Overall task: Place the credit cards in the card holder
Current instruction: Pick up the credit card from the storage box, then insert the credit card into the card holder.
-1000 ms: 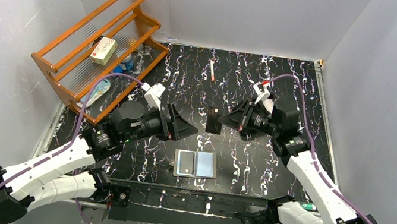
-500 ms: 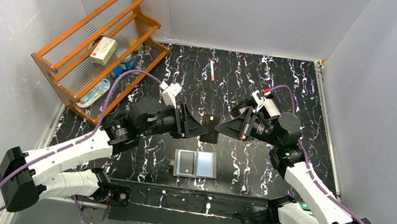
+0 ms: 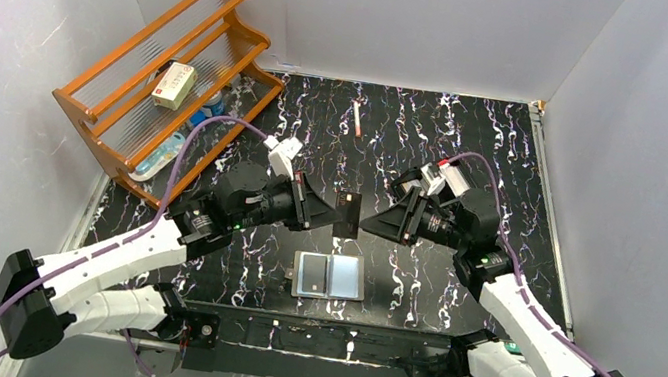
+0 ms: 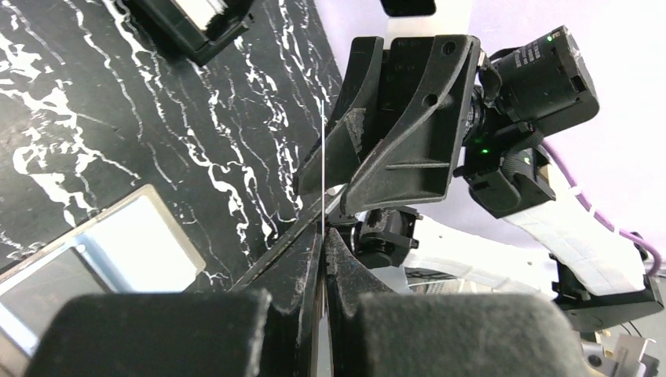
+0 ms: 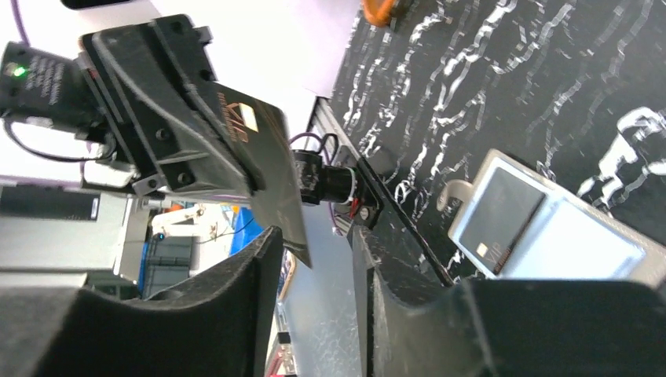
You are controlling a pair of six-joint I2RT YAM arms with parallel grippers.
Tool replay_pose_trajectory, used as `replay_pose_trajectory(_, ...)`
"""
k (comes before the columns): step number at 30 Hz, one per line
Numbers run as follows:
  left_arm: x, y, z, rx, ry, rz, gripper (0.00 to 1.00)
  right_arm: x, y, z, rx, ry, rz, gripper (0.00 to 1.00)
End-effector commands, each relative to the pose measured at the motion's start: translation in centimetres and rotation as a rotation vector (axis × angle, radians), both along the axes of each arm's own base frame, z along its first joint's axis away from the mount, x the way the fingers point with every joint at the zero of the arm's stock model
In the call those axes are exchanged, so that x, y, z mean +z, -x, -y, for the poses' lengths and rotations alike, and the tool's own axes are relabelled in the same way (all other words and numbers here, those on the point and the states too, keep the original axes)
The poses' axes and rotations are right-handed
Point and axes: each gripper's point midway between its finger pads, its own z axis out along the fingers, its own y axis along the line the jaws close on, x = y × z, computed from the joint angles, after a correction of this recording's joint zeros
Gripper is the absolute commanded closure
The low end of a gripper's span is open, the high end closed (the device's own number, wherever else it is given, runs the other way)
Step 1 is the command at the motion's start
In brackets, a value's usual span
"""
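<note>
A dark credit card (image 3: 347, 212) hangs upright in mid-air between my two grippers. My left gripper (image 3: 335, 212) is shut on it; in the left wrist view the card (image 4: 323, 157) shows edge-on, pinched at the fingertips of that gripper (image 4: 323, 228). My right gripper (image 3: 364, 224) faces it from the right and stands open. In the right wrist view a corner of the card (image 5: 267, 165) hangs loose inside this gripper's (image 5: 314, 236) gap. Below lies the card holder (image 3: 329, 276), open and silvery, with a dark VIP card (image 5: 499, 220) in its left pocket.
An orange slatted rack (image 3: 165, 81) stands at the back left, holding a cream box (image 3: 173, 84) and a tube (image 3: 163, 156). A thin pink stick (image 3: 357, 118) lies on the far side of the black marbled table (image 3: 478, 151). White walls enclose the table.
My left gripper came in from the left and closed on the card. My right gripper, which was holding the card, opened and let it go.
</note>
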Motion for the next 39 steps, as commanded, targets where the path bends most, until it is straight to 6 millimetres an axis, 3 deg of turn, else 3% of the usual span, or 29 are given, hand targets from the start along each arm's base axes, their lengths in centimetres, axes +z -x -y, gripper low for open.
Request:
replay_pose_trajectory(1,-1.6,-0.3,-1.7,0.07,-0.067,-0.024,1.0,-1.5,-0.7,0.8,-0.081,0.112,-0.035,0.49)
replay_pose_trajectory(5,-5.0,0.3,-2.7,0.086,-0.16,-0.108,1.0,-4.6,-1.3,2.0,-0.171,0.218,-0.111,0.44)
replay_pose_trajectory(11,-10.1,1.4,-3.6,0.103,-0.22,-0.237,1.0,-9.2,-1.8,4.1,-0.269,0.39,-0.161,0.47)
replay_pose_trajectory(19,-14.0,1.9,-2.8,0.064,-0.269,-0.323,1.0,-14.3,-1.6,5.1,-0.247,0.575,-0.23,0.56)
replay_pose_trajectory(26,-17.1,2.2,-2.2,0.05,-0.282,-0.389,1.0,-16.3,-0.5,3.1,-0.183,0.647,-0.242,0.59)
replay_pose_trajectory(39,-19.2,3.0,-2.8,0.061,-0.287,-0.435,1.0,-19.6,0.5,1.3,-0.112,0.8,-0.226,0.59)
